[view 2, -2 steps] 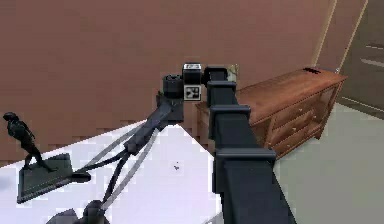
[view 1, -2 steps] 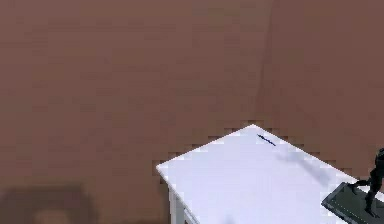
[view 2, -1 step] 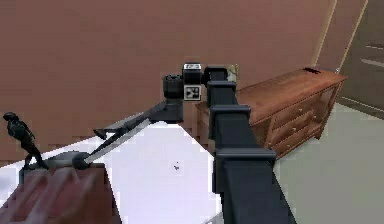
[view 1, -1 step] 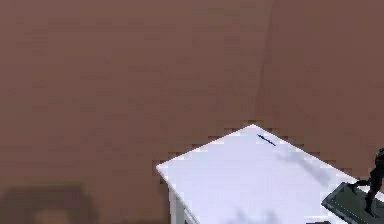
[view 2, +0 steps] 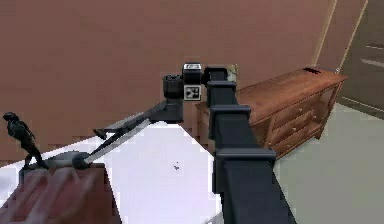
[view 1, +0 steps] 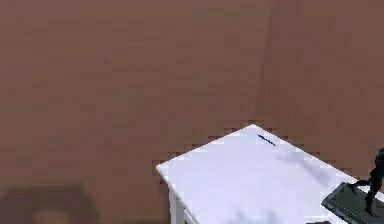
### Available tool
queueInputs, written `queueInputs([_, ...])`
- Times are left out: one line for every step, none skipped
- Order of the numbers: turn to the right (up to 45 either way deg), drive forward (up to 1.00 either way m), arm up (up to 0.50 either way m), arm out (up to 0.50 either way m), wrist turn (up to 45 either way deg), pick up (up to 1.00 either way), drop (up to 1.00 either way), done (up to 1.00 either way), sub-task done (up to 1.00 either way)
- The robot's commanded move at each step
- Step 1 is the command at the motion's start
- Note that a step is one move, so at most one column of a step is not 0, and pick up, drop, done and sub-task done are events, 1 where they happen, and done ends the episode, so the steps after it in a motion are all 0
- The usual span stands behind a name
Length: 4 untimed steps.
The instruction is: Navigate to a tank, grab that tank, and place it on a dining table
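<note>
White table (view 1: 240, 175), dark statuette (view 2: 20, 135) upright, pincer (view 2: 88, 145) near

Statue (view 1: 372, 180) on table (view 1: 240, 175), dresser (view 2: 290, 100) beyond

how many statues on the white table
1. A dark statue stands on the white table at the forward view's right; the same one appears at the arm side view's left. Others could be hidden.

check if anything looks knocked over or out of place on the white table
Nothing stands out: the dark statue stands upright on the white table, and a small dark item lies flat near its far corner.
</note>
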Motion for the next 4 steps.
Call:
queueInputs([0.0,0.00,-0.36,0.00,0.0,0.00,0.00,0.00,0.00])
queueInputs([0.0,0.00,0.00,0.00,0.0,0.00,1.00,0.00,0.00])
queueInputs([0.0,0.00,0.00,-0.10,0.0,0.00,0.00,0.00,0.00])
queueInputs([0.0,0.00,0.00,0.00,-39.0,0.00,0.00,0.00,0.00])
